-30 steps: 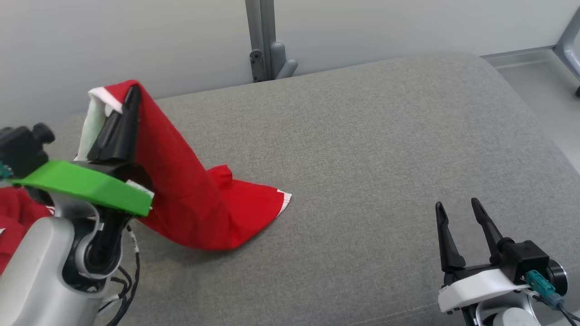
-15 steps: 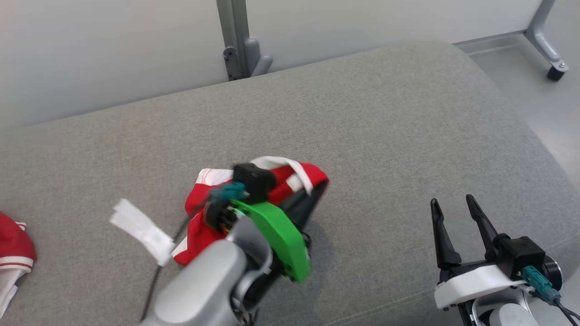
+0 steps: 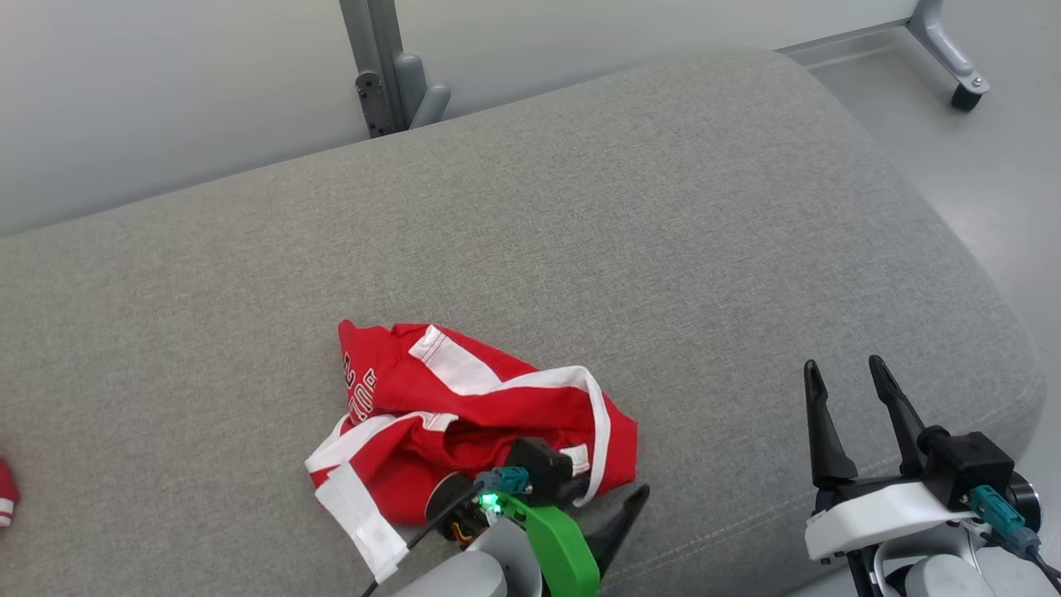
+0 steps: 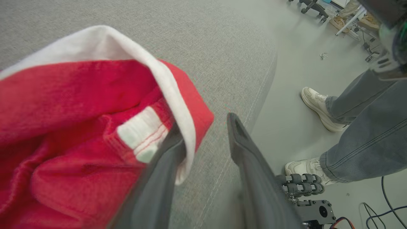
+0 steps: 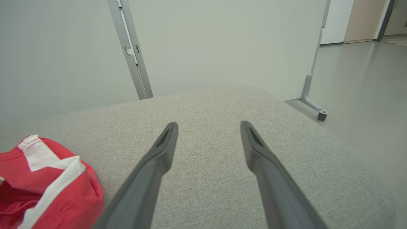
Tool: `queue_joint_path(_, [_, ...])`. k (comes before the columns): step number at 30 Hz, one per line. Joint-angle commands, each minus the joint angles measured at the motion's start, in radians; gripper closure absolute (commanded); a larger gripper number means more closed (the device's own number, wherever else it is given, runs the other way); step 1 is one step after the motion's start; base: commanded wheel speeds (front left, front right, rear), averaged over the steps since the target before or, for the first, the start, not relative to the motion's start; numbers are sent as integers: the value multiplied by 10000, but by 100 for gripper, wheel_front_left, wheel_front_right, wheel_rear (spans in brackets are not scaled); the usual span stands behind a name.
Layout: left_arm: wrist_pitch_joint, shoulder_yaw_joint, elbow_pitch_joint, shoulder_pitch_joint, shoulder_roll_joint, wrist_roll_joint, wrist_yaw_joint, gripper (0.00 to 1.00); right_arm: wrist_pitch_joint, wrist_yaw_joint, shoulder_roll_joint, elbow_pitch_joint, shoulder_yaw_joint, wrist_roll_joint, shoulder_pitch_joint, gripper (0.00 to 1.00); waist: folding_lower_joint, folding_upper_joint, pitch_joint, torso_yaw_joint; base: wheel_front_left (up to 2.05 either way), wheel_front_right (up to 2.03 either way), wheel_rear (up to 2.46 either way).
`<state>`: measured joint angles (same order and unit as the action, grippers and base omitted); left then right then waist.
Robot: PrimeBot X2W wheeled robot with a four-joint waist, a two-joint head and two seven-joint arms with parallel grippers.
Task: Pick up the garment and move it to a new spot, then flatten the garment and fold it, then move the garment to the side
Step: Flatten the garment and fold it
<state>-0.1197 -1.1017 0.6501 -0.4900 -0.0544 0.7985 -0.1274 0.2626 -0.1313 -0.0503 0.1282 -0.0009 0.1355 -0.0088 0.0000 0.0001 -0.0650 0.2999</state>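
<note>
The left pincer [image 4: 206,125] stands parted and grips nothing. The hem of the red-and-white garment [image 3: 464,406] drapes over one finger. The garment lies crumpled near the front edge of the grey cushion [image 3: 663,207]. Well to the right, the right pincer [image 3: 844,366] hovers wide open and empty.

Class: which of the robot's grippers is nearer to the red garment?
Left. The left gripper is at the garment's near edge, with one finger tucked under its white hem. The right gripper hovers well off to the garment's right, not touching it.
</note>
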Motion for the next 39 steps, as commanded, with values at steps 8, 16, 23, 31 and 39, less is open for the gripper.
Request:
queue_joint_path(8, [-202,-944,-1306,582,-747,1242,-41,0,34,10,-7,-18,-41,77,-1,0,0,-1,47,-463,0,0,0])
queue_joint_path(16, [-1175,1018,-2707,1430,-2467,2073,1527,0,35,10,-8,-47,-97,-38,248,0,0,-1,236,-554,0,0,0])
queue_joint_path(23, [-722,1774,-3581,2135,-3902,2639,2573,0,33,10,-7,-88,-150,-112,318,0,0,-1,261,-689,0,0,0])
queue_joint_path(31, [672,2821,-3174,2061,-4414,4459,2827,0,33,10,-10,-6,149,-211,20,0,0,-1,16,-717,0,0,0])
queue_joint_path(39, [1602,3105,-2232,1727,-3973,5581,1530,0,33,10,-8,29,287,-122,-75,0,0,-1,-140,-337,0,0,0])
